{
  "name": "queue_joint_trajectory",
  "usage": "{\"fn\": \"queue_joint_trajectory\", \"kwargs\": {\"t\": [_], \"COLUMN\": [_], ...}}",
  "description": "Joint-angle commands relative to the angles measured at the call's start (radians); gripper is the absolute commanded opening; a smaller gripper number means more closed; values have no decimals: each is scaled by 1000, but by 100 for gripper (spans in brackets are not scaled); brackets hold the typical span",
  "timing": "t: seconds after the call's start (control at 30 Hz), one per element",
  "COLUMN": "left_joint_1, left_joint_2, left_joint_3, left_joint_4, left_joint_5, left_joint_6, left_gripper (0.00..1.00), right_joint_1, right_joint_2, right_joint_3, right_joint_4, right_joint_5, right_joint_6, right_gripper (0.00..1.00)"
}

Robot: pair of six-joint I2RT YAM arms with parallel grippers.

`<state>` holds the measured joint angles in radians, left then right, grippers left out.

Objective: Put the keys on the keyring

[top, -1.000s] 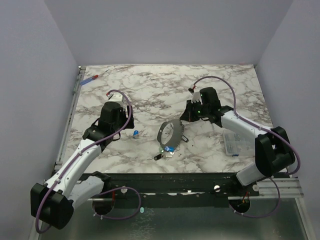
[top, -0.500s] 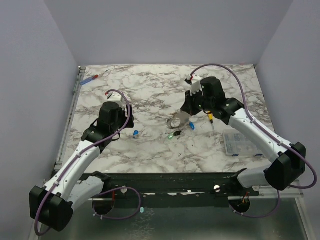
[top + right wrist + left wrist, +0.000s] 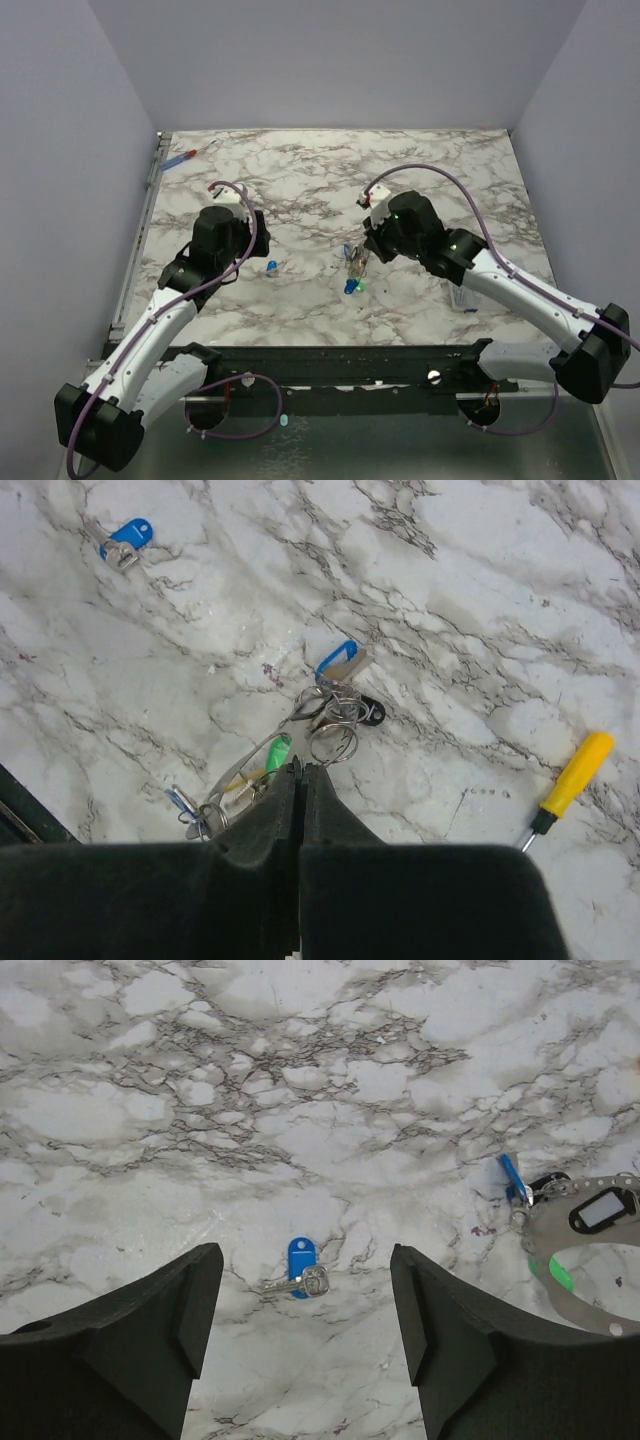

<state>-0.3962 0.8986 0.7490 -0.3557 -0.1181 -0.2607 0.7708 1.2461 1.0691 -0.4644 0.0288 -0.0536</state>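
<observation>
Nearest the arm bases, the left claw (image 3: 304,1300) is held wide open and well above the marbled surface (image 3: 300,190). The loose blue-tagged key (image 3: 300,1272) lies flat just ahead of the gap between its fingers and is touched by neither. The claw is judged to be lined up so that this key can be picked next.

Further in, near the middle, the keyring (image 3: 588,1311) is pinched in the right claw (image 3: 299,780), whose fingers are pressed together on its pale band. The ring is held up on edge, presumably so that the loop is offered to the other arm. Whether its lowest tags touch the surface cannot be told. A green tag (image 3: 276,752), a black tag (image 3: 372,714) and a blue tag (image 3: 337,661) are seen hanging from it.

Beyond, a yellow-handled screwdriver (image 3: 570,770) is left lying well apart.
</observation>
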Motion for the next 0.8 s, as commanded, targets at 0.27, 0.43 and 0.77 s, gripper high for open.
{"fn": "queue_joint_trajectory", "kwargs": {"t": [0.27, 0.43, 0.77], "left_joint_1": [-3, -3, -25], "left_joint_2": [-179, -189, -185], "left_joint_3": [-73, -49, -85], "left_joint_4": [267, 403, 808], "left_joint_5": [564, 718, 868], "left_joint_6": [-64, -135, -298], "left_gripper": [74, 74, 63], "right_joint_1": [1, 1, 0], "right_joint_2": [-261, -309, -349], "right_joint_3": [-39, -2, 83], "right_joint_4": [104, 87, 35], "right_joint_5": [-195, -298, -419], "right_joint_6": [-78, -86, -91], "right_gripper": [1, 1, 1]}}
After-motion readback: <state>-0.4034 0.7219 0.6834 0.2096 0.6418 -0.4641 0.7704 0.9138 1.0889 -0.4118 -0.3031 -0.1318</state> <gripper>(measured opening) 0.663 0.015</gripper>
